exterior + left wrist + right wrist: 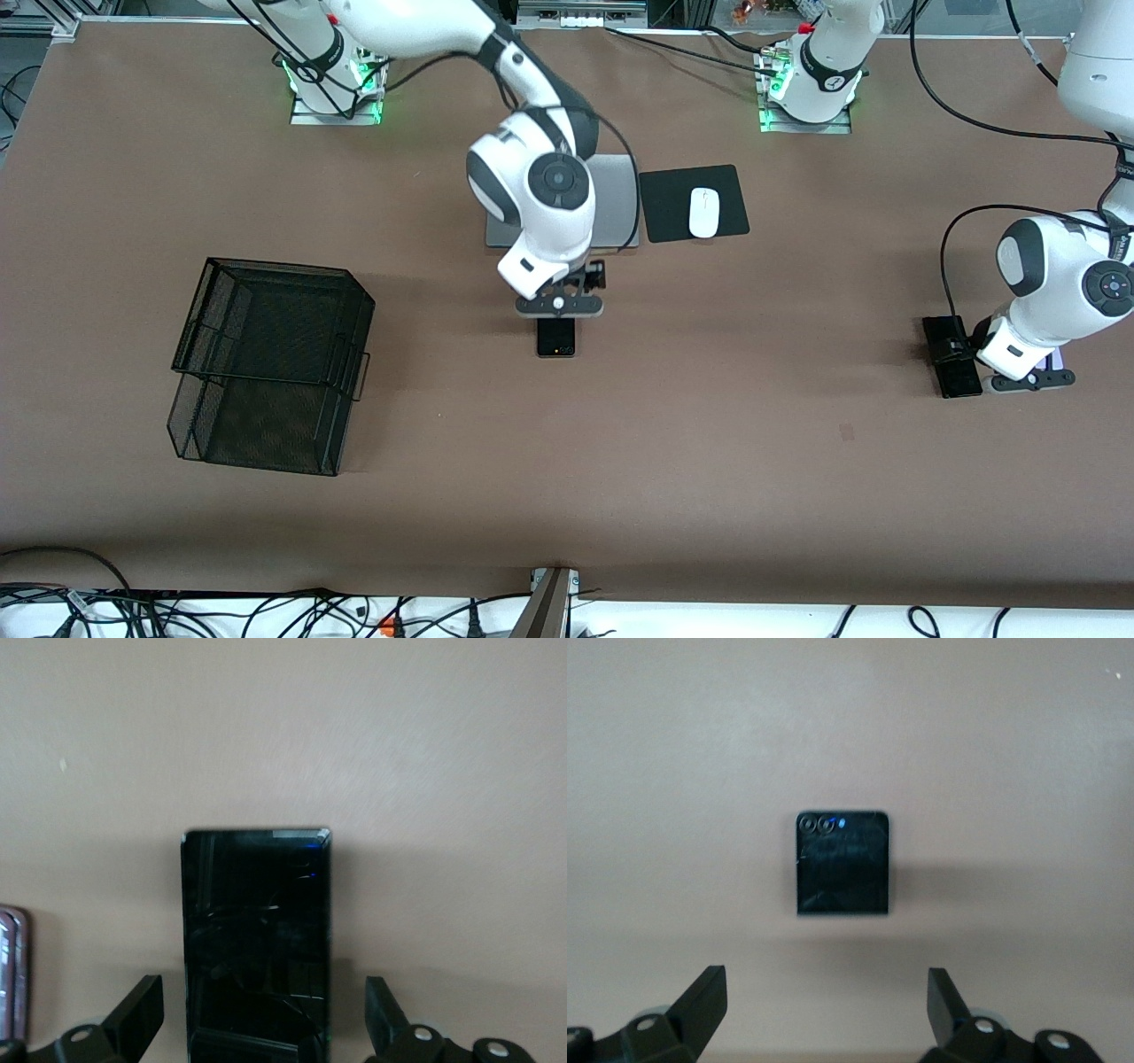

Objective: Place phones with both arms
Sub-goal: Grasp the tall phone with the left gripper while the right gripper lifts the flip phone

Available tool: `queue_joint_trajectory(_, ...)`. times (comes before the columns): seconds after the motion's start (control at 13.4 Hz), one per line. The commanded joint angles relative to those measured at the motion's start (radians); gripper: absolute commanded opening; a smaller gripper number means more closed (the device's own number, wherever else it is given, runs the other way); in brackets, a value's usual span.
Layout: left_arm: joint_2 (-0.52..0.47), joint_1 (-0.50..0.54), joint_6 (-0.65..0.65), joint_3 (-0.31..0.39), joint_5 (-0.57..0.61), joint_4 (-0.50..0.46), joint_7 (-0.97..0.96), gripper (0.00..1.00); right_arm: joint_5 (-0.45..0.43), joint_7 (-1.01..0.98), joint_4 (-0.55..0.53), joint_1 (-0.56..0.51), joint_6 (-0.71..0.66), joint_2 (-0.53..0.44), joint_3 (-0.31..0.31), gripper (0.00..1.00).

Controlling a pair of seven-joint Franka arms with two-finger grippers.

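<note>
We see the flip phone (842, 862) flat on the bench (709, 461), under the right hand (826, 1001), whose fingers are spread. The slab (257, 943) lies between the spread fingers of the left hand (264, 1010). The lavender phone (12, 970) lies just beside that hand.

lavender phone (12, 973): cut off by the left wrist view's edge; only a thin strip is seen.
long black phone (257, 939): one end is cut off by the frame edge.
laptop (616, 199): largely hidden under the right arm (532, 190).
</note>
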Motion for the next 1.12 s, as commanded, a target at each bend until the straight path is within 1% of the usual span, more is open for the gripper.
queue_joint_trajectory(0.0,0.01,0.023,0.019,-0.018,0.023,-0.009,0.027,1.0,-0.026,-0.025,-0.032,-0.014,0.099,0.036,0.005,1.0)
queue_joint_trajectory(0.22,0.043,0.044,0.057,-0.02,0.025,-0.009,0.043,1.0,-0.029,-0.048,-0.035,-0.017,0.178,0.088,0.005,1.0)
queue_joint_trajectory(0.37,0.044,0.046,0.056,-0.021,0.023,-0.006,0.098,0.7,-0.047,-0.046,-0.035,-0.017,0.212,0.118,0.005,1.0)
queue_joint_trajectory(0.52,0.044,0.044,0.054,-0.023,0.013,-0.002,0.098,0.45,-0.047,-0.046,-0.038,-0.017,0.23,0.133,0.005,1.0)
queue_joint_trajectory(0.6,0.04,0.041,0.046,-0.024,0.011,0.002,0.096,0.36,-0.047,-0.046,-0.044,-0.017,0.245,0.139,0.005,1.0)
queue_joint_trajectory(0.67,0.032,0.04,0.039,-0.038,0.011,0.003,0.095,0.34,-0.047,-0.046,-0.05,-0.017,0.267,0.145,0.005,1.0)
queue_joint_trajectory(0.74,0.015,0.041,0.016,-0.058,0.011,0.008,0.093,0.34,-0.047,-0.045,-0.058,-0.017,0.29,0.153,0.005,1.0)
queue_joint_trajectory(0.82,0.001,0.04,-0.044,-0.072,0.009,0.032,0.09,0.34,-0.047,-0.043,-0.063,-0.017,0.305,0.156,0.005,1.0)
queue_joint_trajectory(0.89,-0.008,0.04,-0.138,-0.108,0.008,0.079,0.086,0.34,-0.047,-0.045,-0.064,-0.017,0.305,0.158,0.005,1.0)
queue_joint_trajectory(0.97,-0.008,0.038,-0.252,-0.135,0.005,0.142,0.077,0.34,-0.047,-0.045,-0.066,-0.017,0.305,0.156,0.005,0.85)
queue_joint_trajectory(1.04,-0.005,0.032,-0.348,-0.159,0.002,0.208,0.075,0.34,-0.047,-0.046,-0.066,-0.017,0.305,0.156,0.005,0.61)
